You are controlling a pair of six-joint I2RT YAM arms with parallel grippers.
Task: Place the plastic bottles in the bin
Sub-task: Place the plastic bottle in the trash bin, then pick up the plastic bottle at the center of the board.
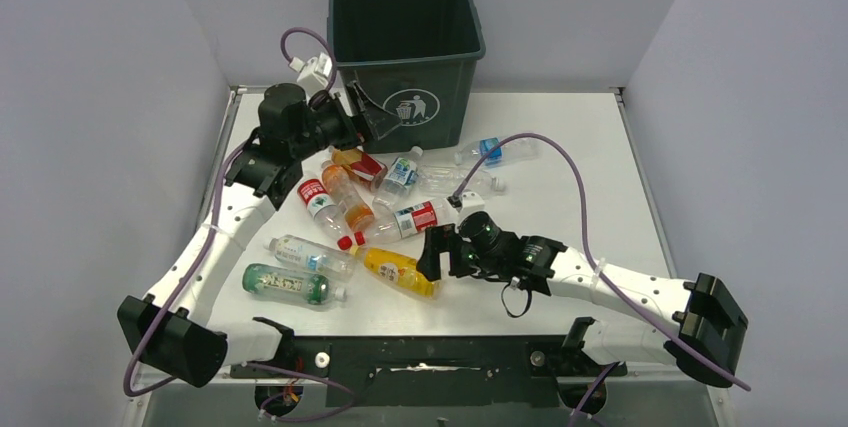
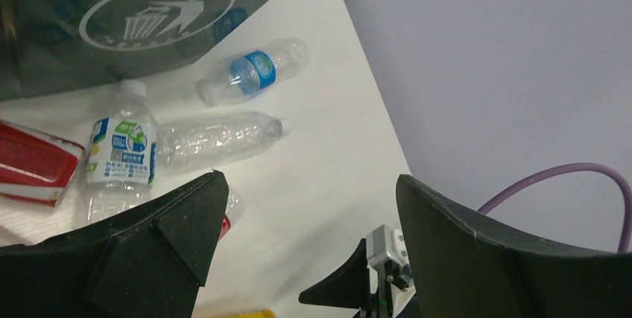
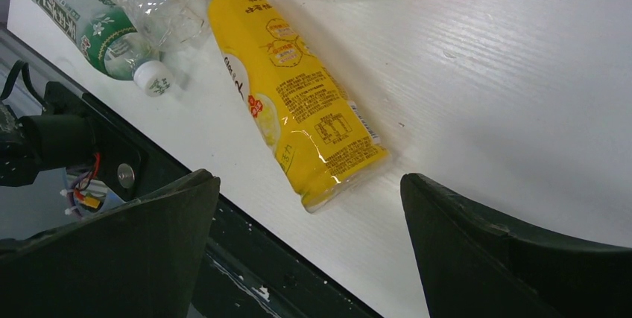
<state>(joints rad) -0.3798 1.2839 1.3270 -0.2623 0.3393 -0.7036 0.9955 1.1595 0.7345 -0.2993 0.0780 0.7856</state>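
The dark green bin (image 1: 405,47) stands at the back of the table, and its front with the white symbol fills the top left of the left wrist view (image 2: 112,35). Several plastic bottles lie before it, among them a blue-label one (image 1: 495,150), a red-label one (image 1: 420,219), a green one (image 1: 285,284) and a yellow one (image 1: 400,272). My left gripper (image 1: 375,117) is open and empty, raised beside the bin's front left corner (image 2: 309,184). My right gripper (image 1: 435,252) is open and empty, just behind the base of the yellow bottle (image 3: 291,94), jaws wide either side of it (image 3: 309,179).
A red and yellow plastic bottle lies among the others near the bin. The table's dark front rail (image 3: 246,258) runs just below the yellow bottle. Grey walls close in the left, right and back. A purple cable (image 1: 560,162) arcs over the right arm.
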